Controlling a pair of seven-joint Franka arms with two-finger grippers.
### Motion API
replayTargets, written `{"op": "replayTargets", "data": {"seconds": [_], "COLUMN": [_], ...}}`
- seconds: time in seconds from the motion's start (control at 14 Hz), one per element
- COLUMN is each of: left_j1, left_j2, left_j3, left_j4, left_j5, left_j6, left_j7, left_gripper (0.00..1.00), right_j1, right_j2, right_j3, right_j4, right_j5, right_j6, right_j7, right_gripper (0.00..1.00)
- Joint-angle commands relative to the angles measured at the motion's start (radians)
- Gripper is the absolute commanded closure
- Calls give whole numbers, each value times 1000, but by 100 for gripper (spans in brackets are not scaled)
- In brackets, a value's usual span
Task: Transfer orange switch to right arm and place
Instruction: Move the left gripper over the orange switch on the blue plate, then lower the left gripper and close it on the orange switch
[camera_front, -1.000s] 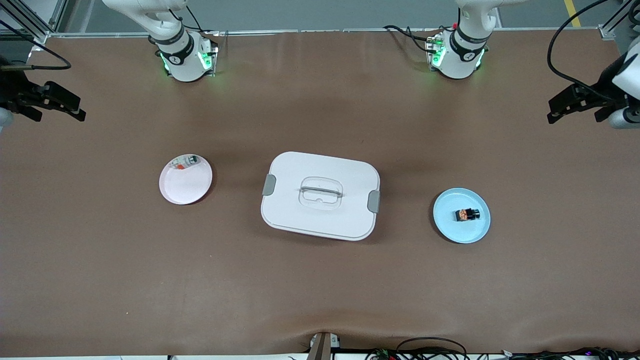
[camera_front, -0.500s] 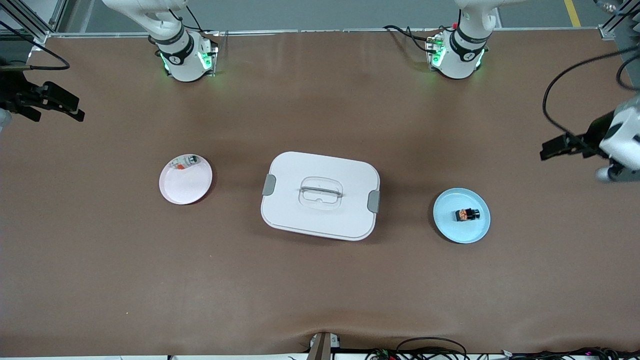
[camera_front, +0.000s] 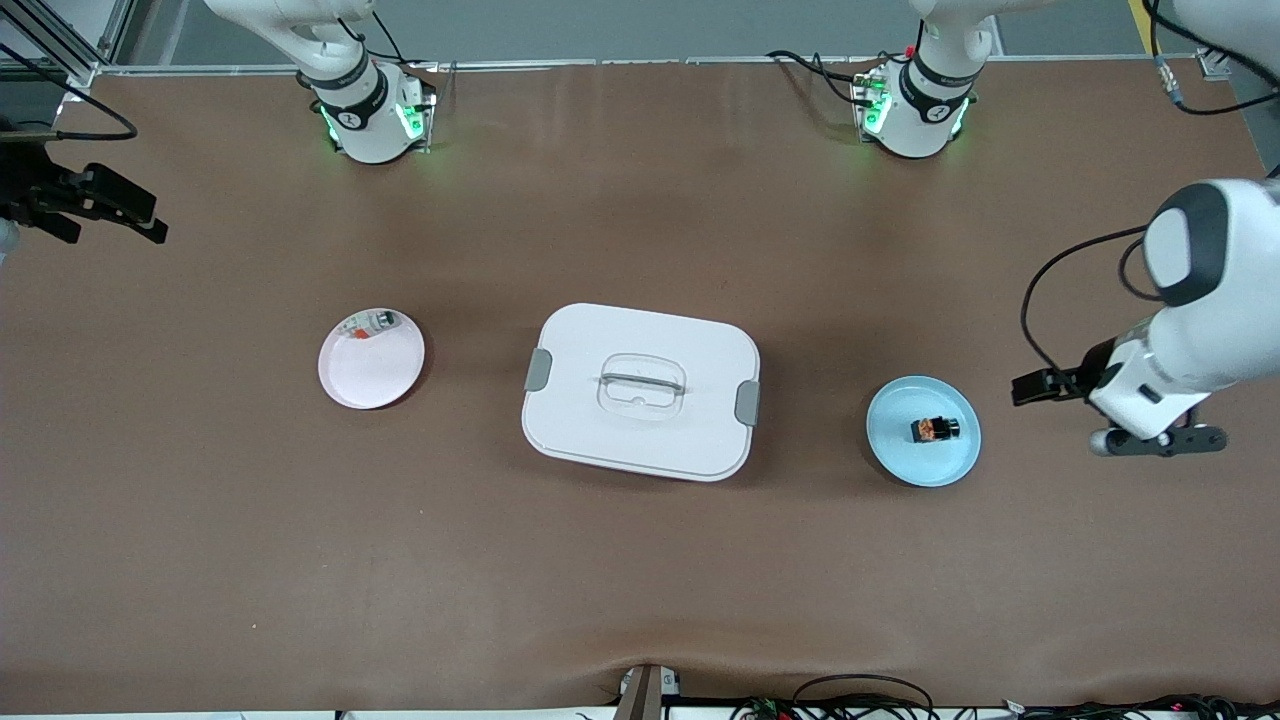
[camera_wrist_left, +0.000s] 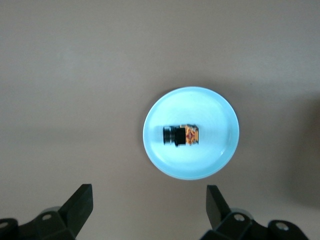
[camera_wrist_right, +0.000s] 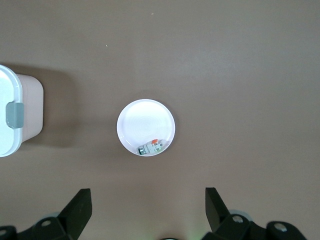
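We scan the front view from the right arm's end across to the left arm's end.

Right gripper hangs at the table edge w/ fingers spread, holding nothing; that arm waits. Near it sits a round pale-pink plate w/ a small whitish-clear part w/ red and green bits at its rim, also seen in the right wrist view. Risk 1: we could mistake this part for the target, since it carries a red-orange spot too.

Mid-table: a white rectangular plastic box w/ grey latches and a lid handle. Risk 2: it stands between the two plates, so a low handover path could clip it; we judge the pass should go above or around it.

Next, a round light-blue plate holds the orange switch, a tiny black block w/ an orange face, lying about mid-plate.

Left gripper hovers over bare table beside the blue plate, toward the left arm's end, fingers released and empty. In the left wrist view the switch lies ahead of the fingertips, roughly centred btwn them but well apart, not yet within the gap. Risk 3: the switch is small and the plate smooth, so an off-centre pinch could skid or tip it. Risk 4: a tiny part leaves little spare surface for the second gripper at handover; it could drop.
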Motion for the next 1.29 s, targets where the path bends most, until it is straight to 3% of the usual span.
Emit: {"op": "replayTargets", "data": {"seconds": [0.0, 0.29, 0.79, 1.21], "left_j1": [-19, -67, -40, -45], "left_j2": [75, 96, 155, 201], "left_j3": [-6, -6, -9, -12], "left_j4": [-5, -88, -197, -208], "left_j5": [33, 137, 133, 125], "left_j6": [60, 160, 401, 471], "left_j7": [-30, -141, -165, -165], "left_gripper": [0, 0, 0, 0], "right_j1": [-19, -19, -17, -17], "right_j2": [-6, -6, -6, -6], "right_j3": [4, 4, 4, 4], "right_j4": [0, 0, 0, 0], "right_j5": [21, 21, 21, 20], "right_j6": [0, 2, 2, 2], "right_j7": [9, 9, 7, 7], "right_gripper": [0, 0, 0, 0]}}
